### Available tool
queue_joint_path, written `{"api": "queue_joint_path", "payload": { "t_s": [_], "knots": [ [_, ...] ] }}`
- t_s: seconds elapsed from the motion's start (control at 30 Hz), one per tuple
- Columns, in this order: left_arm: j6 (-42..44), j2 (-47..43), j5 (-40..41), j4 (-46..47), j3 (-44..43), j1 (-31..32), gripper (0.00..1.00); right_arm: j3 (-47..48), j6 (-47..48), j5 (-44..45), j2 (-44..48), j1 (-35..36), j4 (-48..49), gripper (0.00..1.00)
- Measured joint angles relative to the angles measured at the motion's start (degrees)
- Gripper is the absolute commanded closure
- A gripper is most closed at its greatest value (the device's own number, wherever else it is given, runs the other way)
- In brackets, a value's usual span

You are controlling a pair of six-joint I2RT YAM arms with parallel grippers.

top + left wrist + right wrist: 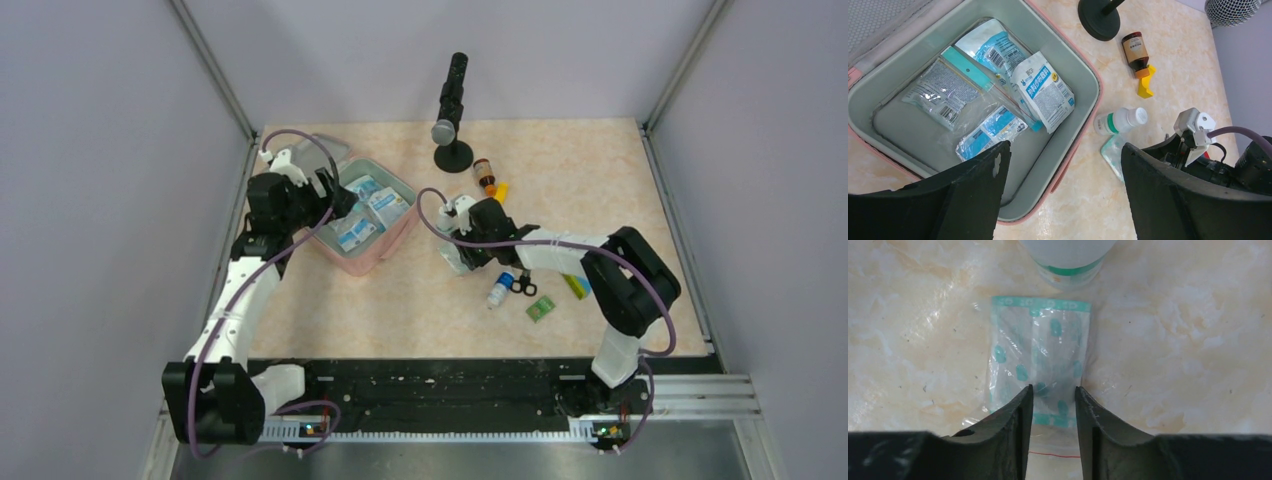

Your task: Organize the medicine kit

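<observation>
One slip is risked: the flat sachet under the narrowly parted right gripper may be shoved against the bottle at 12 o'clock, not pinched; the medicine kit sits open at 10 o'clock, below the released left gripper.

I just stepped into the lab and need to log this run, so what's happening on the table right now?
The medicine kit lies open with several packets inside. The left gripper hovers open above it, holding nothing. The right gripper is down over a clear teal-dotted sachet on the table beside a white bottle, jaws narrowly apart at its near end. A brown bottle lies outside too.
</observation>
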State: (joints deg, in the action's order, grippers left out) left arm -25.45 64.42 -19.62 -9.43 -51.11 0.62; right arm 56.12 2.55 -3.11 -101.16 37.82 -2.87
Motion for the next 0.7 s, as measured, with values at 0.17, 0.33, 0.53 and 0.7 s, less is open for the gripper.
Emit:
{"api": "queue_joint_path", "payload": {
  "t_s": [0.17, 0.33, 0.53, 0.7],
  "knots": [
    [-0.13, 2.58, -0.13, 0.52, -0.33, 0.0, 0.12, -0.22, 1.73, 0.11, 0.15, 0.0, 0.02, 1.0],
    [-0.13, 5.6, -2.21, 1.29, -0.59, 0.0, 0.13, -1.6, 3.96, 0.02, 5.68, -0.17, -2.82, 1.0],
    [0.07, 9.73, -6.78, 4.07, -3.5, 1.05, 0.13, -2.86, 6.47, -0.87, 21.35, -2.01, -9.46, 1.0],
    [0.24, 14.38, -13.14, 8.68, -7.21, 4.98, 0.1, -2.14, 6.69, -1.18, 30.27, -3.78, -13.84, 1.0]
  ]
}}
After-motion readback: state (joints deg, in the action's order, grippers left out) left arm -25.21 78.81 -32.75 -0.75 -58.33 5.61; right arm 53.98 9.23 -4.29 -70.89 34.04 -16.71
